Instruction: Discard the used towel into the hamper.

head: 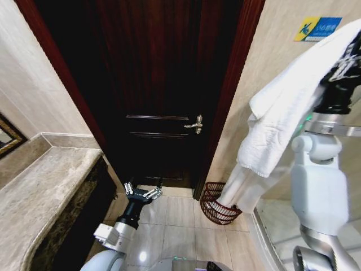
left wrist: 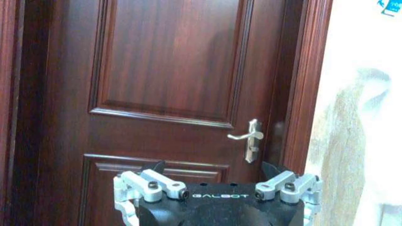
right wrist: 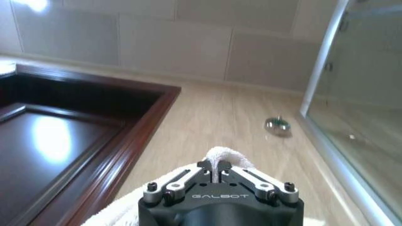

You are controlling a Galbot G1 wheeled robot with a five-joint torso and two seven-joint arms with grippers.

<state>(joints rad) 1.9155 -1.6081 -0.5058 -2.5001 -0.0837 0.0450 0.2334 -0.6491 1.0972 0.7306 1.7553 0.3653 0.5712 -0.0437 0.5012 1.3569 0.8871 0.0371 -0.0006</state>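
Clamped on the towel (head: 282,107), the right gripper (right wrist: 215,170) holds it high above the hamper (head: 217,204); left gripper (head: 143,191) gapes, low before the door (head: 158,84).

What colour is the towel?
White; the towel shows best in the head view.

The head view is bowing straight lines toward its edges; the dark door (head: 163,84) is swallowing detail while the towel (head: 282,113) is reading bright. In the left wrist view, the wall (left wrist: 364,117) at right is overexposing. In the right wrist view, glare is pooling on the door panel (right wrist: 53,136), and the background is blurring.
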